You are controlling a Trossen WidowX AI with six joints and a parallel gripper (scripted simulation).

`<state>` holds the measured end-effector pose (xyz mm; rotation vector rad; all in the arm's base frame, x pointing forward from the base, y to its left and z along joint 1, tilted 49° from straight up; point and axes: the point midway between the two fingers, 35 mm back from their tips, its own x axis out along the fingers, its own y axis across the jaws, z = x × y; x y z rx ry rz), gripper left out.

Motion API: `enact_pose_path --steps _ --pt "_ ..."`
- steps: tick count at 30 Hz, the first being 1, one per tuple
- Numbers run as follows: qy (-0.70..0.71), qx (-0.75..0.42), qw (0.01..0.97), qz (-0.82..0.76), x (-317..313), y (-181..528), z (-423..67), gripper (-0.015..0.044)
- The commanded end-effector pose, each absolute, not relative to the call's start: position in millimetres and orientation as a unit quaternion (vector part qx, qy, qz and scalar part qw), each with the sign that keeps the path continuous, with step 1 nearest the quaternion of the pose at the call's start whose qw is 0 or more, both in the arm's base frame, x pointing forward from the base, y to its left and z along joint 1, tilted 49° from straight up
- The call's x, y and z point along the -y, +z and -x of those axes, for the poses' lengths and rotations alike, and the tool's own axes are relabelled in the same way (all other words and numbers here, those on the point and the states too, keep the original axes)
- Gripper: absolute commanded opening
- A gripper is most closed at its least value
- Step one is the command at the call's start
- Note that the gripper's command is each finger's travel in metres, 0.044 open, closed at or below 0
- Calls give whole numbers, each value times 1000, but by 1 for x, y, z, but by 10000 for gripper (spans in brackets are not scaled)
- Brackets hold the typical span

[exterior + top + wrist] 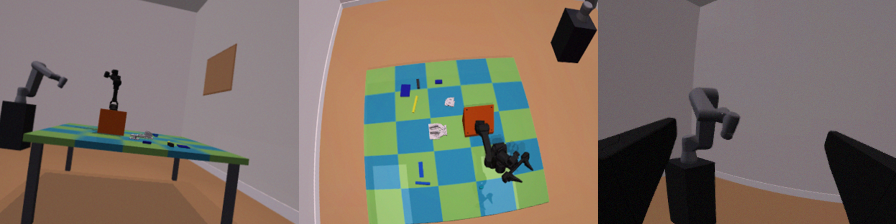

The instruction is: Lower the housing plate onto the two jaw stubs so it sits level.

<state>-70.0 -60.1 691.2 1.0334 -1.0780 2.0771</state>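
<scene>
A small white part with holes (450, 102) (134, 137), which looks like the housing plate, lies on the tabletop. A larger white part (437, 131) (148, 134) with dark slots, which looks like the base with the jaws, lies apart from it, nearer the front in the top view. The pins, the stubs and the jaws' seating are too small to tell. My gripper (526, 175) (754, 133) is open and empty, raised over the front right of the table in the top view, far from both white parts and pointing away from them.
My arm stands on an orange block (473, 113) (112, 123). A yellow bar (415, 104), a dark bar (418, 83), a blue plate (405, 90) and a blue block (438, 82) lie behind; two blue bars (420, 169) (422, 183) lie in front. A grey robot (34, 79) (704, 125) stands beyond the table.
</scene>
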Motion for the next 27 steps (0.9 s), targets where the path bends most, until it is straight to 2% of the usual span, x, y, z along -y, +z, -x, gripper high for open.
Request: enact_pose_path --steps 1,2,21,27 --pt "778 404 288 -387 60 691 70 426" --pt "777 404 287 -388 61 691 70 440" --pt "716 443 186 -506 183 685 35 440" --pt "713 440 158 -523 202 676 22 440"
